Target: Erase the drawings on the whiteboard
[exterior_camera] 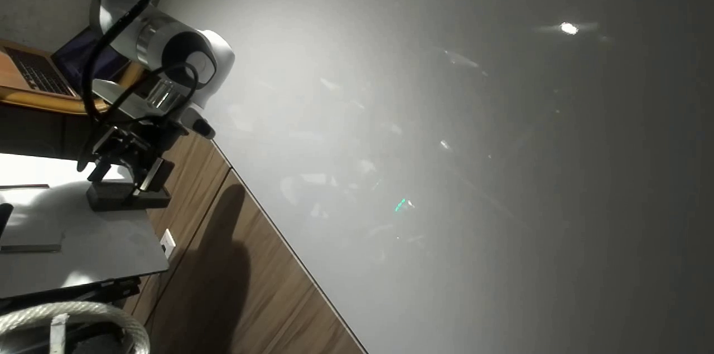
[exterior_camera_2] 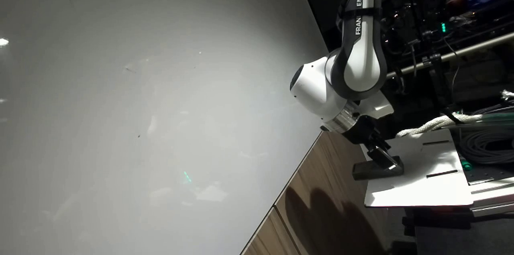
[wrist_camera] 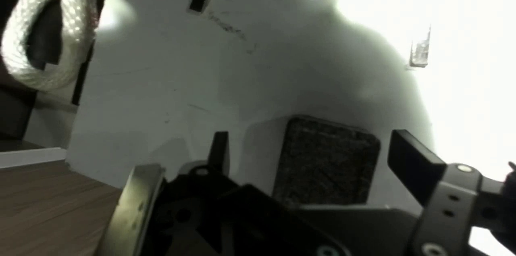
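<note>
Pincer [wrist_camera: 310, 139] spread, arm [exterior_camera_2: 361, 68] bent toward table [exterior_camera_2: 421, 190]

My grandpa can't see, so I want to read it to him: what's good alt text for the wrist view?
An open gripper straddles a dark block, with a pale table beneath. White rope makes a loop at upper left, and brown wood shows at lower left.
</note>
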{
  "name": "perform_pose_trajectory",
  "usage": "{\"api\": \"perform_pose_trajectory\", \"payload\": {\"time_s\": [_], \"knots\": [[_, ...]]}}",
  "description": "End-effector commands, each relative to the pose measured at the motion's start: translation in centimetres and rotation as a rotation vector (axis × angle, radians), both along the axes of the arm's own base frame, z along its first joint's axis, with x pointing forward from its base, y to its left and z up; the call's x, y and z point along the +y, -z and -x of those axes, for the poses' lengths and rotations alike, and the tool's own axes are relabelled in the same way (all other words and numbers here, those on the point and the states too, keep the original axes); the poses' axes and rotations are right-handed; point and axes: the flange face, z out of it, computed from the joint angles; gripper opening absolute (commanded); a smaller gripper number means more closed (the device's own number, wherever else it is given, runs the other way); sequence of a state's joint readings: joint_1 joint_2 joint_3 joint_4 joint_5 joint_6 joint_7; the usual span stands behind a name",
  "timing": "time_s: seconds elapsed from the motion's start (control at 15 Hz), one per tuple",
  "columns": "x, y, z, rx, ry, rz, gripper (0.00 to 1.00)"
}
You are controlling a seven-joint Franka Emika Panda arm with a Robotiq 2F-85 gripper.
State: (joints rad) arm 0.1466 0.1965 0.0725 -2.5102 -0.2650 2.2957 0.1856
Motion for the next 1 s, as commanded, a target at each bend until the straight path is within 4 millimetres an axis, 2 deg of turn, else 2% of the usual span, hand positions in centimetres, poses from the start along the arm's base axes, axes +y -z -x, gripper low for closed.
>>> {"api": "perform_pose_trajectory", "payload": {"time_s": [0.0,0.4,0.67,0.8,0.87,0.93], "knots": [[-1.3,-6.0,-0.1,-0.106,-0.017,0.083,1.00],[2.8,-18.2,1.4,-0.298,-0.063,-0.067,1.00],[3.6,-24.9,2.4,-0.418,-0.096,-0.140,1.00],[3.3,-27.2,2.7,-0.463,-0.105,-0.173,1.00],[3.7,-25.4,1.8,-0.449,-0.095,-0.138,1.00],[3.7,-26.4,2.1,-0.468,-0.100,-0.147,1.00]]}}
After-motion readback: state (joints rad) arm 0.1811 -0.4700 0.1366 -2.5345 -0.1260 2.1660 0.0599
